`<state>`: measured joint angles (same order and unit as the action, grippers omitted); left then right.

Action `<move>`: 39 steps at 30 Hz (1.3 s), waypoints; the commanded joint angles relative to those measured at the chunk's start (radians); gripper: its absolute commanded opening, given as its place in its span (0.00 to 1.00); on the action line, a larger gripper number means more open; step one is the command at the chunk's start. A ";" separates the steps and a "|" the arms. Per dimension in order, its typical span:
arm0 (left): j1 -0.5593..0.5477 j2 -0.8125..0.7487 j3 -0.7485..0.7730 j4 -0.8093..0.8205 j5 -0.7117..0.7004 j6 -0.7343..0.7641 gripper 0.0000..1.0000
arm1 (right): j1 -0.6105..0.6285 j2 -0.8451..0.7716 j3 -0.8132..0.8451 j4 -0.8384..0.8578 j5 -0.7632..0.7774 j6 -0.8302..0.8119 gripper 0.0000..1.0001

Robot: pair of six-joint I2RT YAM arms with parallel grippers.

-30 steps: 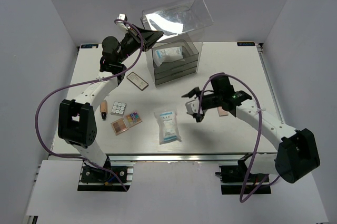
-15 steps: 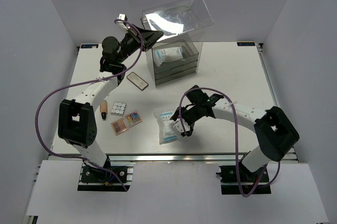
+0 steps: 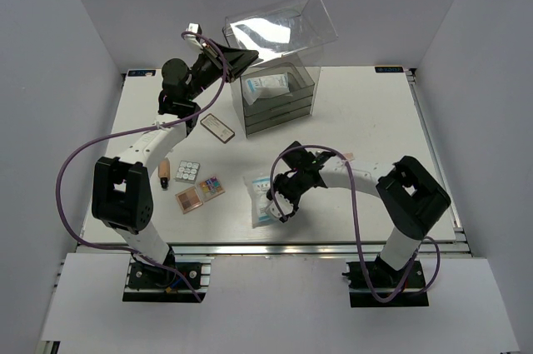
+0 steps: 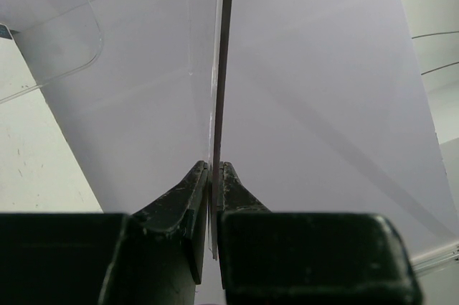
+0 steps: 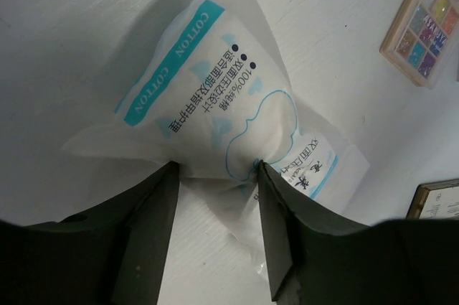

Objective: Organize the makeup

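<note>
Right gripper [image 5: 216, 170] is down on the white-and-blue packet [image 5: 215, 82], one black finger on each side of its waist and squeezing: the plastic bunches inward between the fingers [image 5: 147, 226]. Look at that packet: cloudy, translucent white film, wrinkled. It has a turquoise band down one side with COTTON in white capitals, rows of dark printed characters, and a thin blue cloud outline across the middle. It lies on the table [image 3: 375, 112], close to the near edge and a little left of centre, with the right arm curled low over it from the right.

Just left of the packet, toward the near-left corner, sit the small pieces. There's the multicoloured palette [image 3: 211, 187], bright squares in a pale frame, and the pink palette [image 3: 189, 200] right at its left side; whether they touch I cannot tell. The white-grid palette [image 3: 188, 172] is just behind them, and the small brown bottle [image 3: 165, 171] lies beside that. Further back, the dark-framed flat case [image 3: 219, 127] lies at a slant, near the left foot of the acrylic drawer box [image 3: 283, 104].

Over to the left gripper [image 4: 214, 169]: jaws pressed together on the thin edge of the clear lid [image 3: 279, 29], holding it up above the box, which stands toward the far edge. Inside the open top compartment lies a second packet [image 3: 268, 86], white with blue print.
</note>
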<state>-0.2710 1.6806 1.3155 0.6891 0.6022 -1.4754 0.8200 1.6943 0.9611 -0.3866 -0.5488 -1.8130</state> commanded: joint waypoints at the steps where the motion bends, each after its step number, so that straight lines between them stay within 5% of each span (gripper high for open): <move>1: 0.004 -0.027 -0.012 0.041 -0.004 -0.028 0.06 | 0.018 0.025 0.022 -0.014 0.027 -0.039 0.51; 8: 0.004 -0.027 -0.013 0.043 -0.005 -0.031 0.06 | 0.019 0.001 0.019 0.006 0.009 0.020 0.29; 10: 0.006 -0.025 -0.013 0.053 -0.005 -0.040 0.06 | 0.019 -0.013 0.011 0.011 0.001 0.046 0.05; 11: 0.004 -0.022 -0.013 0.058 -0.005 -0.043 0.06 | 0.018 -0.030 0.007 0.014 -0.008 0.050 0.00; 24: 0.004 -0.024 -0.015 0.073 -0.007 -0.048 0.06 | -0.019 -0.249 0.027 0.213 -0.082 0.423 0.00; 39: 0.006 0.001 -0.013 0.145 -0.004 -0.085 0.06 | -0.214 -0.345 0.079 0.504 0.081 0.641 0.00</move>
<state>-0.2703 1.6817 1.3018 0.7437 0.6018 -1.5139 0.6441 1.3411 0.9775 -0.0273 -0.5220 -1.2465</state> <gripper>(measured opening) 0.196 0.027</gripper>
